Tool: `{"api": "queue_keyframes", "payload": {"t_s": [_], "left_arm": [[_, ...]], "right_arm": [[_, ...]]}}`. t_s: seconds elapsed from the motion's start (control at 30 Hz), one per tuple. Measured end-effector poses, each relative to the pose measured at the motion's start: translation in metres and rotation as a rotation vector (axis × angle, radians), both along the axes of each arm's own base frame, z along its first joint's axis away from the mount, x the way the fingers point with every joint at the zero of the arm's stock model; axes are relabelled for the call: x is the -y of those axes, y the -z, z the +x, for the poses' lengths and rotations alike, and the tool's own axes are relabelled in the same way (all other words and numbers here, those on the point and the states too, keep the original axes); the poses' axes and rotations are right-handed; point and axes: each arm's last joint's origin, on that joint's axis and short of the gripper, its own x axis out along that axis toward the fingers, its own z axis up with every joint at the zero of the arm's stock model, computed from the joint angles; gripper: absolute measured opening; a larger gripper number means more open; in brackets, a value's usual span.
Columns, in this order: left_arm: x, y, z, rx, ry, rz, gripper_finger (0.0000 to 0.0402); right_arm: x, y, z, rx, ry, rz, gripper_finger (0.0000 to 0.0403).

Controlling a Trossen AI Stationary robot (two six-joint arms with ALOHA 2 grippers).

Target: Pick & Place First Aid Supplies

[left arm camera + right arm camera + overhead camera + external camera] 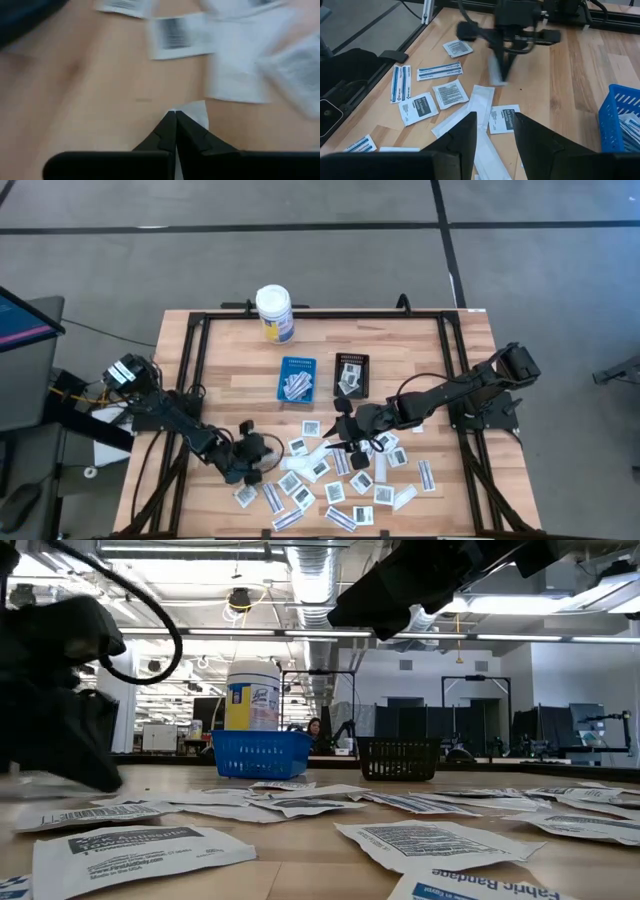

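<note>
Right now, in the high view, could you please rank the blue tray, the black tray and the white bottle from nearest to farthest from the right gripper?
Measured from the right gripper, above the scattered packets:
1. Black tray, just behind the gripper.
2. Blue tray, beside the black tray, toward the left arm's side.
3. White bottle, at the table's far edge, behind the blue tray.

White packets [322,470] carry dark grey print on the pale wood table [230,370], near blue tray [296,379] and black tray [351,375].
</note>
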Motion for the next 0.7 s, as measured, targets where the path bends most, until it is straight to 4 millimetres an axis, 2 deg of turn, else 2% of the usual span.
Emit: {"api": "queue_keyframes", "payload": {"t_s": [0.07,0.17,0.27,0.37,0.5,0.7], "left_arm": [[-0.002,-0.008,0.0,0.06,-0.007,0.06,0.0004],[-0.009,-0.034,0.004,0.223,-0.108,0.115,0.0004],[-0.025,-0.055,0.01,0.348,-0.25,0.198,0.0004],[-0.047,-0.078,0.022,0.448,-0.347,0.172,0.0004],[-0.091,-0.085,0.041,0.472,-0.389,0.107,0.0004],[-0.148,-0.076,0.057,0.42,-0.395,0.056,0.0011]], "right_arm": [[0.0,0.0,0.0,0.001,0.0,0.0,0.0122],[0.001,-0.001,0.001,0.012,0.002,0.003,0.0122],[0.002,-0.002,0.002,0.019,0.008,0.005,0.0122],[0.004,-0.002,0.002,0.019,0.014,0.005,0.0122],[0.007,-0.002,0.003,0.019,0.021,0.005,0.0122],[0.009,-0.002,0.003,0.019,0.023,-0.002,0.0122]]}}
